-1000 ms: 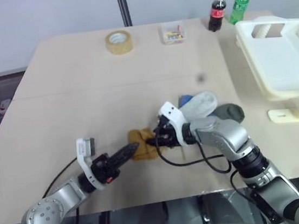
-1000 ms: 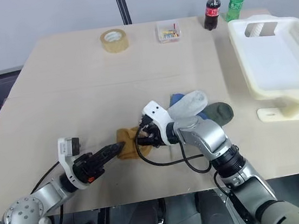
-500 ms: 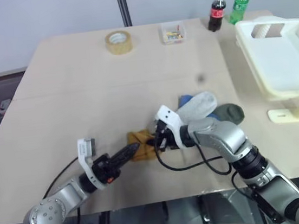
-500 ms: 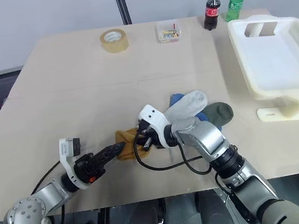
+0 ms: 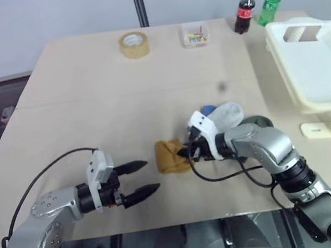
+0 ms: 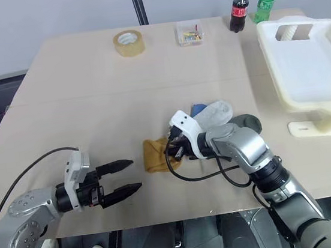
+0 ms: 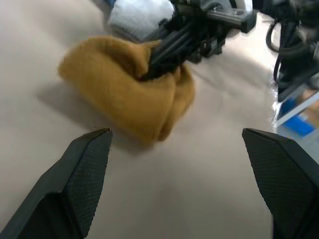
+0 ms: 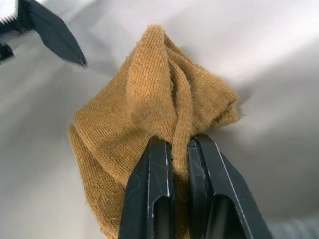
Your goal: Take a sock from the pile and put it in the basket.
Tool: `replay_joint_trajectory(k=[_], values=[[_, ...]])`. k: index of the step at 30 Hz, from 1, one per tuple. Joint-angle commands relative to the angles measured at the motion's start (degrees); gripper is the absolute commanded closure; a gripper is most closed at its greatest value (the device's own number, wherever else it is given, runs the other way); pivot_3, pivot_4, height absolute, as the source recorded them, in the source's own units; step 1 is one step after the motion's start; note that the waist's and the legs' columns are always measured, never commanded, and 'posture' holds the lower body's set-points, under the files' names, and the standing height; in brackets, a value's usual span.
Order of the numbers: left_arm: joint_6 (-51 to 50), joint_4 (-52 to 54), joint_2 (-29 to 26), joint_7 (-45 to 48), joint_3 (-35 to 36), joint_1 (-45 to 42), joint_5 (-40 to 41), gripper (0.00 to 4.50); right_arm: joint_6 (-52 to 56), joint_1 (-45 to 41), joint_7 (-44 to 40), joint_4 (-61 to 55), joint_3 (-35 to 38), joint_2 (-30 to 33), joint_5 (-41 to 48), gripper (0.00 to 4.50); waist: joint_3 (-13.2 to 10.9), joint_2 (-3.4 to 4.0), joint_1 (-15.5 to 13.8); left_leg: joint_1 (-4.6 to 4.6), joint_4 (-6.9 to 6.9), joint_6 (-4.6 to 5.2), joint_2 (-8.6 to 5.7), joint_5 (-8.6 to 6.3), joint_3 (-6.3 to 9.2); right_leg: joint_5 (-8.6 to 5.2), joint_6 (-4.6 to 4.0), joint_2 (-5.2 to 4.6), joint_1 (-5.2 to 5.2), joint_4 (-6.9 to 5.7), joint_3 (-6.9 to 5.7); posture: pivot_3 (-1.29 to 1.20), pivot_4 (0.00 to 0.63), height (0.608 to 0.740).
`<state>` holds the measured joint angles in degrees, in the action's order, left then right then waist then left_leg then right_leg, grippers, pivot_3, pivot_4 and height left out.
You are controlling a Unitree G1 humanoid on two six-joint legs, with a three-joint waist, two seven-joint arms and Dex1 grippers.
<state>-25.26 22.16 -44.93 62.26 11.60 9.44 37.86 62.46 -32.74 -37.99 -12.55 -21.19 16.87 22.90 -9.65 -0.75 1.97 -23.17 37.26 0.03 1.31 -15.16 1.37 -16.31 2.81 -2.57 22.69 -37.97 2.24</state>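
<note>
The mustard-yellow sock (image 5: pixel 169 156) lies bunched on the table, just left of the pile (image 5: pixel 228 116) of light grey, blue and dark green socks. My right gripper (image 8: pixel 174 145) is shut on a fold of the sock, pinching it between both fingers. My left gripper (image 5: pixel 153 174) is open and holds nothing, a short way left of the sock and pointing at it. In the left wrist view the sock (image 7: pixel 124 94) sits beyond the spread fingers (image 7: pixel 82 174). The white basket (image 5: pixel 319 69) stands at the table's right edge.
Along the far edge of the table are a tape roll (image 5: pixel 134 45), a small clear box (image 5: pixel 193 36), a cola bottle (image 5: pixel 244 10) and a green bottle (image 5: pixel 270 2). A cream flat piece (image 5: pixel 326 126) lies under the basket's near corner.
My right gripper has shut on the yellow sock and drawn it slightly right. The left gripper has rolled over and come away from the sock.
</note>
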Motion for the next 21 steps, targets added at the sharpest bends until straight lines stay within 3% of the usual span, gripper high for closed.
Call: replay_joint_trajectory(k=[1,4,12,17,21], values=[[5.0,3.1,0.3,1.7,2.1,-0.4,-0.4,0.0,1.7,0.4,-0.9,-4.1,2.6,2.6,1.9,4.48,0.0,0.0,0.0,-0.15,0.02,0.0,0.0,0.0,0.02,0.01,0.01,-0.01,0.12,0.02,-0.03,0.0,0.15,0.74],[7.2,3.3,1.1,2.5,2.0,-0.2,-0.1,0.0,4.2,0.2,-2.0,-7.5,6.0,6.4,4.4,4.48,0.0,0.0,0.1,-0.65,0.13,0.01,-0.03,0.01,0.03,0.03,0.04,-0.02,0.59,-0.07,-0.06,0.0,0.15,0.74],[9.2,3.7,7.8,2.5,-0.4,-4.0,3.6,0.0,11.9,-0.5,-5.7,-11.3,16.0,13.3,14.3,4.48,0.0,-0.02,0.0,-0.67,0.23,0.04,-0.01,0.0,0.06,0.03,0.06,0.25,0.54,-0.12,-0.11,0.0,0.15,0.74],[9.6,2.3,10.7,1.7,-3.8,-8.0,2.8,0.0,16.5,-3.7,-9.4,-8.0,24.6,22.5,19.7,4.48,0.0,0.02,-0.3,-0.66,0.39,0.05,-0.04,0.01,0.07,0.03,0.06,0.33,0.5,-0.23,-0.1,0.0,0.15,0.74],[9.8,1.2,12.4,1.6,-5.3,-9.9,2.8,0.0,16.0,-5.7,-13.7,-3.7,26.0,31.4,20.6,4.48,0.0,0.03,-0.3,-0.63,0.53,0.06,-0.05,0.0,0.05,0.03,0.06,0.47,0.46,-0.32,-0.08,0.0,0.15,0.74]])
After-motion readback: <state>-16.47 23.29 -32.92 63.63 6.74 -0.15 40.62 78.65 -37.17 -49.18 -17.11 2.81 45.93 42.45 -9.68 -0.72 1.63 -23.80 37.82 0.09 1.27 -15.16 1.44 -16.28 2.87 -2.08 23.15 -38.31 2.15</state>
